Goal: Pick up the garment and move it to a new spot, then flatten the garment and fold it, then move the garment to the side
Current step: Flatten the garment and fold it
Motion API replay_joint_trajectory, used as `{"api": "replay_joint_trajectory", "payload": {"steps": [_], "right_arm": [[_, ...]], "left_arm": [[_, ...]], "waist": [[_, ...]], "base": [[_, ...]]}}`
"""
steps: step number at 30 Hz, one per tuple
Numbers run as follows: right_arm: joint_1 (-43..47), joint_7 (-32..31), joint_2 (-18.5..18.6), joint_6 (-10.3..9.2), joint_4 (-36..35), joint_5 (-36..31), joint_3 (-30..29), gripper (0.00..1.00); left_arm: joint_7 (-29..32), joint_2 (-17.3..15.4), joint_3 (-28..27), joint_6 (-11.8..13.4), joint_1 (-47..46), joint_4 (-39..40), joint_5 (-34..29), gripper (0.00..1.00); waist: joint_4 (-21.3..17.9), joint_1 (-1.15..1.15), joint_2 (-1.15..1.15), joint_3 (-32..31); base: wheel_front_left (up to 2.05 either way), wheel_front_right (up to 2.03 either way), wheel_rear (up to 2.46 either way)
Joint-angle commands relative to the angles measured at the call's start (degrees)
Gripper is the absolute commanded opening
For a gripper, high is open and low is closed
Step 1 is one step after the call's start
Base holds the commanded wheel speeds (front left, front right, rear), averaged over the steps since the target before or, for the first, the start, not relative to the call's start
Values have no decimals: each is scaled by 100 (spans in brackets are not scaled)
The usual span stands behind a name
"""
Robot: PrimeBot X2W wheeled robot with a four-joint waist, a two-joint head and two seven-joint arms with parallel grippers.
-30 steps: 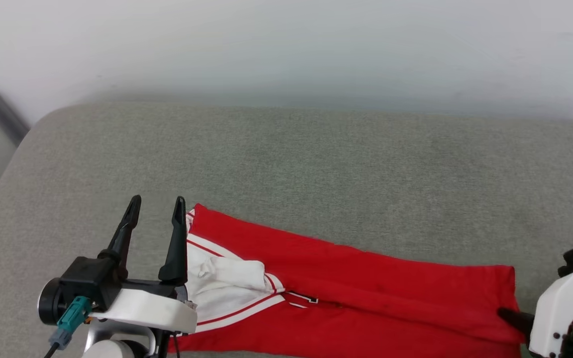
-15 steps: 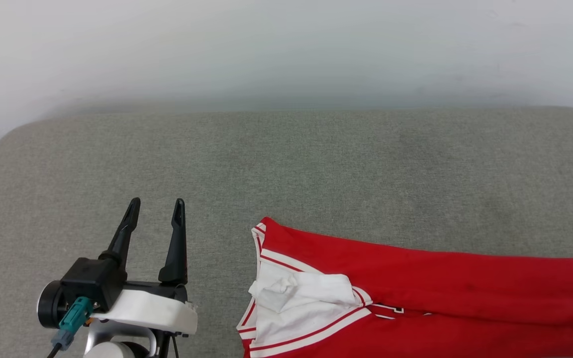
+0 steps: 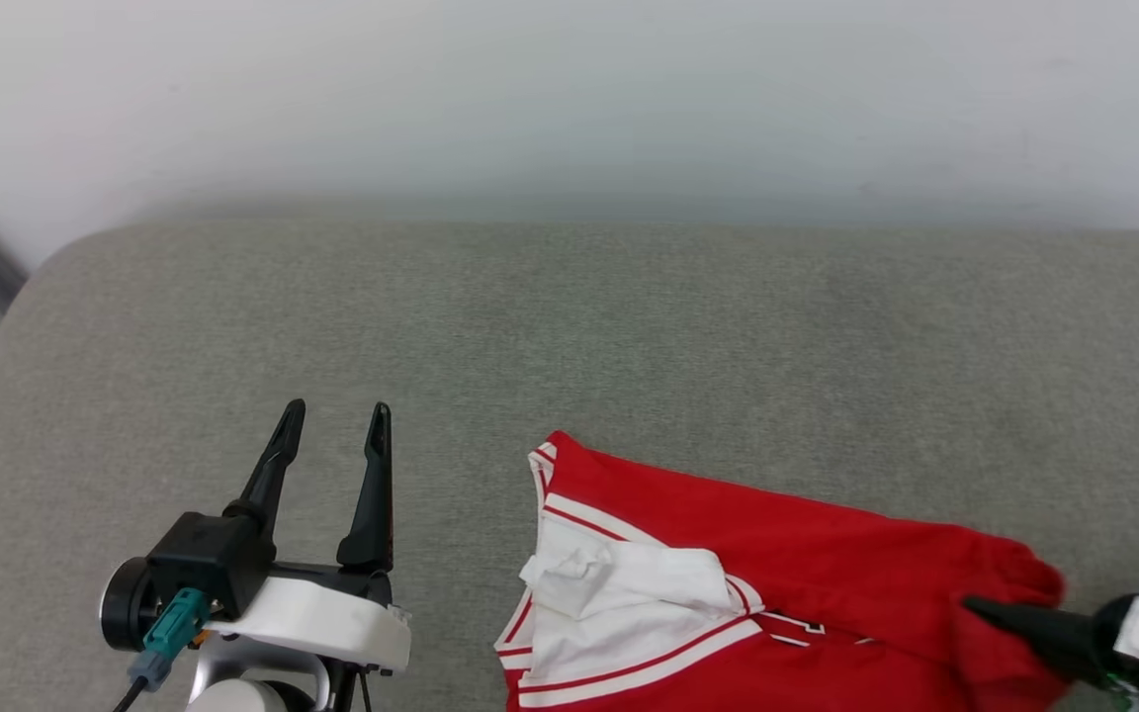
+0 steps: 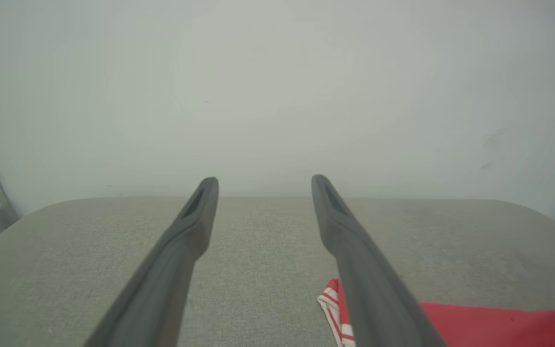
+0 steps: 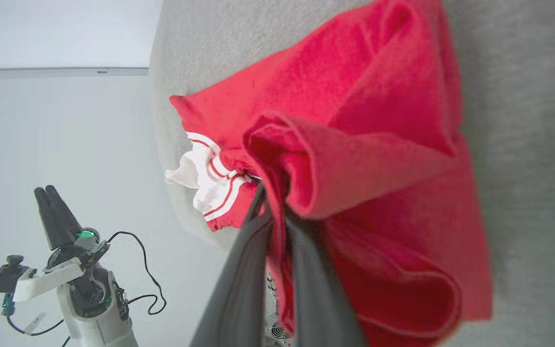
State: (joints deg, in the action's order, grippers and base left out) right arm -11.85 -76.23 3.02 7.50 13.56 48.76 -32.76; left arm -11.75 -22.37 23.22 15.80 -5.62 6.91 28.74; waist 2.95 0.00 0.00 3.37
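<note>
wall (image 3: pixel 569 89): pale, behind | cushion (image 3: pixel 629 336): grey, spread wide below | garment (image 3: pixel 777 564): lying at near right of cushion, white sleeve upward, red cloth bunched at right end | left gripper (image 3: pixel 338 407): spread wide, holding nothing, left of garment and apart | right gripper (image 5: pixel 271 207): clamped on garment's red right edge, cloth draped over fingers

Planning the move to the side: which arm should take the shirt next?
Right. The right gripper is shut on the shirt at its bunched red end. The left gripper is open above the grey cushion, apart from the shirt.
</note>
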Motion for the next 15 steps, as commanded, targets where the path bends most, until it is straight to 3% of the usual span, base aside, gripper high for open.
{"api": "replay_joint_trajectory", "payload": {"steps": [1, 10, 15], "right_arm": [[-103, 83, -15, -2, 96, 184, 123, 0], [-206, 1488, -17, -2, 976, 2127, 2401, 0], [-365, 2348, -16, -2, 1154, 2713, 3759, 0]], "left_arm": [[7, 15, 9, -5, -50, -14, -14, 100], [54, 55, 132, -76, -177, -95, 2, 100], [19, 100, 180, -118, -241, -141, 15, 100]], "waist": [[78, 0, 0, -22], [446, 0, 0, -13], [660, 0, 0, 71]], "base": [[0, 0, 0], [0, 0, 0], [0, 0, 0]]}}
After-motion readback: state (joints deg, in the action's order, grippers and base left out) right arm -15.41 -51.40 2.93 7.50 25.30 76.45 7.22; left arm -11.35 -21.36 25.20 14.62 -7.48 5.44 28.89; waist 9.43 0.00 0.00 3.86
